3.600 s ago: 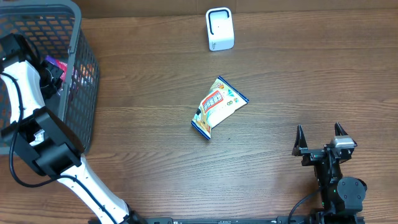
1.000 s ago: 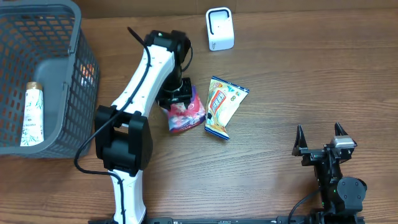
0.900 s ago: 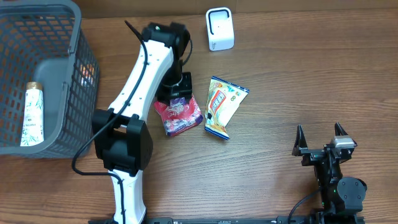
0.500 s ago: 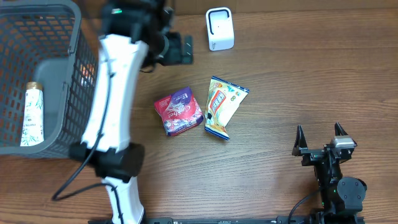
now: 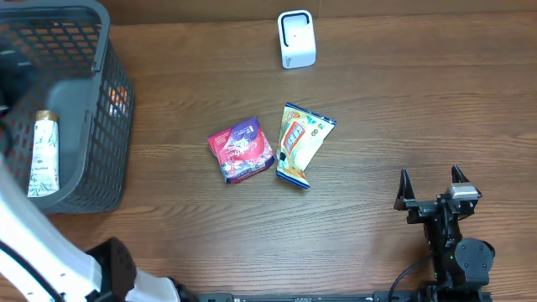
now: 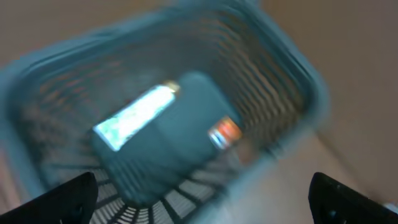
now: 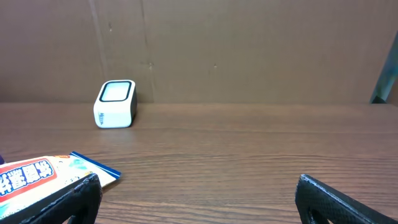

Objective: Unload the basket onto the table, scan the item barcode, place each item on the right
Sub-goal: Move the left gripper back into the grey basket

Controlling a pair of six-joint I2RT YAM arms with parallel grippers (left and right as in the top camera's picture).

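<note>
Grey basket (image 5: 114,126) (mesh-walled) on wooden table (image 5: 419,101).

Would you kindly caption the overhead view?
Red packet and yellow packet side by side on table; scanner beyond, basket left.

A brown wooden tabletop (image 5: 403,101) carries four things. A grey mesh basket (image 5: 117,109) sits in the far left corner. A small white scanner (image 5: 295,39) stands at the middle of the far edge. Near the centre a red packet (image 5: 242,149) lies flat, and a yellow and blue snack packet (image 5: 302,143) lies just beside it on the right, tilted, their near corners almost meeting.
</note>
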